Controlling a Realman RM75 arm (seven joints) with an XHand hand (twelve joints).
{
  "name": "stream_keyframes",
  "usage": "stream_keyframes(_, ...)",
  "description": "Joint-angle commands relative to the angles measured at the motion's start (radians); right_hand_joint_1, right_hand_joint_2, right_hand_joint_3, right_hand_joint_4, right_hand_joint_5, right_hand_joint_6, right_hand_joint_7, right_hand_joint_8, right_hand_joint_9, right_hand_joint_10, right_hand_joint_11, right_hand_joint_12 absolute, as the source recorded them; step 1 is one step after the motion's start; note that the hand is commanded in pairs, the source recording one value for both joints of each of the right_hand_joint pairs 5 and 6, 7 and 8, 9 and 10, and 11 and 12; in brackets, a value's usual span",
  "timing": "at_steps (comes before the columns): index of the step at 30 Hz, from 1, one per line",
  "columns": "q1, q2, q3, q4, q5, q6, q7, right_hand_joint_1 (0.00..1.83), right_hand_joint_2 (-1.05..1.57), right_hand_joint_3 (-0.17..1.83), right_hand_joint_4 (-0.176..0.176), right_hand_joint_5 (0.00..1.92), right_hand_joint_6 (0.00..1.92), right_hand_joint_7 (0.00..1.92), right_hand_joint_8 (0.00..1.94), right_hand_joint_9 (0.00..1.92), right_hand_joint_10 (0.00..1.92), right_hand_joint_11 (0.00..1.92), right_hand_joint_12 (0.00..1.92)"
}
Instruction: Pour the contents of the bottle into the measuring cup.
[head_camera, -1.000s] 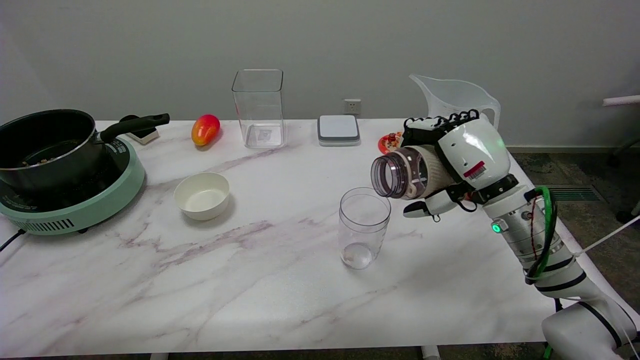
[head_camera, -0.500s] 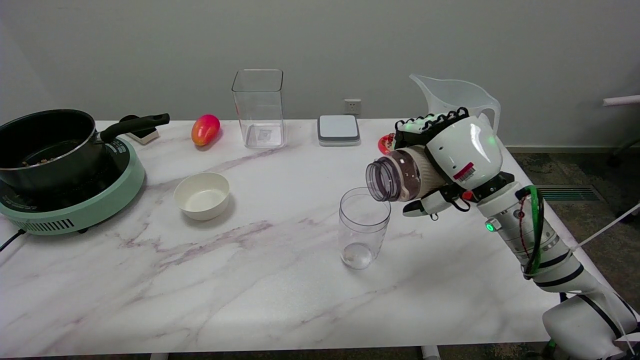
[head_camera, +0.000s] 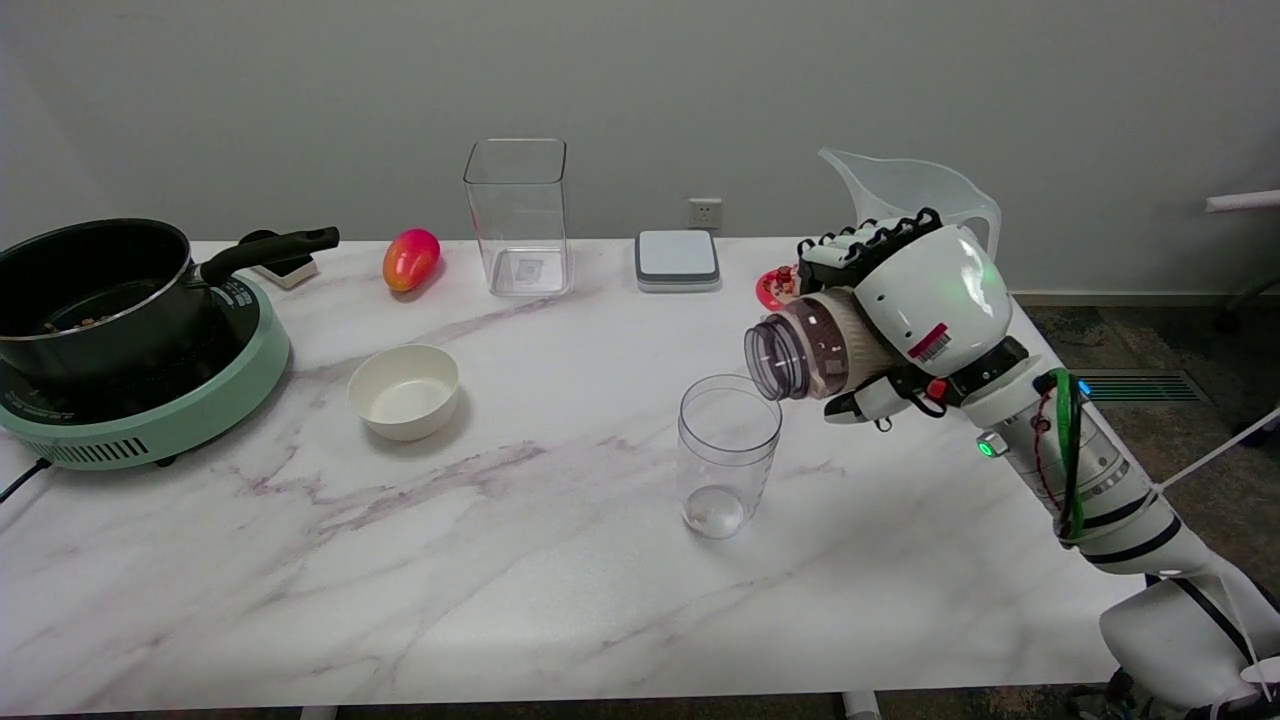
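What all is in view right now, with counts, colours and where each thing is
bottle: 1, clear with pale sleeve, tipped over cup's rim, held
cup: 1, clear, table centre-right
jug: 1, translucent, behind hand
bowl: 1, white, centre-left
pot: 1, black, on cooker
cooker: 1, green, left edge
mango: 1, red-yellow, back left
canister: 1, clear, back centre
scale: 1, white-grey, back
red item: 1, partly hidden
table: 1, white marble
right hand: 1, white-black, holds bottle

On the table (head_camera: 520, 590), the measuring cup (head_camera: 728, 455) is set centrally, the bowl (head_camera: 404, 391) to its left, the bottle (head_camera: 815, 352) held above-right of it.
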Motion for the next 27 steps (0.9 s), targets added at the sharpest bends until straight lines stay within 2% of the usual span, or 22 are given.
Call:
stream_keyframes(1, 0.007, 0.01, 0.069, -0.004, -0.108, 0.004, -0.005, 1.42, 1.4, 0.25, 0.0, 1.92, 1.92, 1.92, 1.92, 1.59, 1.59, 1.3, 1.3)
stream_keyframes(12, 0.025, 0.027, 0.079, -0.018, -0.152, 0.027, -0.005, 1.44, 1.37, 0.26, 0.0, 1.92, 1.92, 1.92, 1.92, 1.57, 1.57, 1.29, 1.29)
stream_keyframes(27, 0.043, 0.036, 0.008, 0.002, -0.123, 0.029, -0.026, 1.46, 1.34, 0.28, 0.0, 1.92, 1.92, 1.92, 1.92, 1.56, 1.56, 1.29, 1.29)
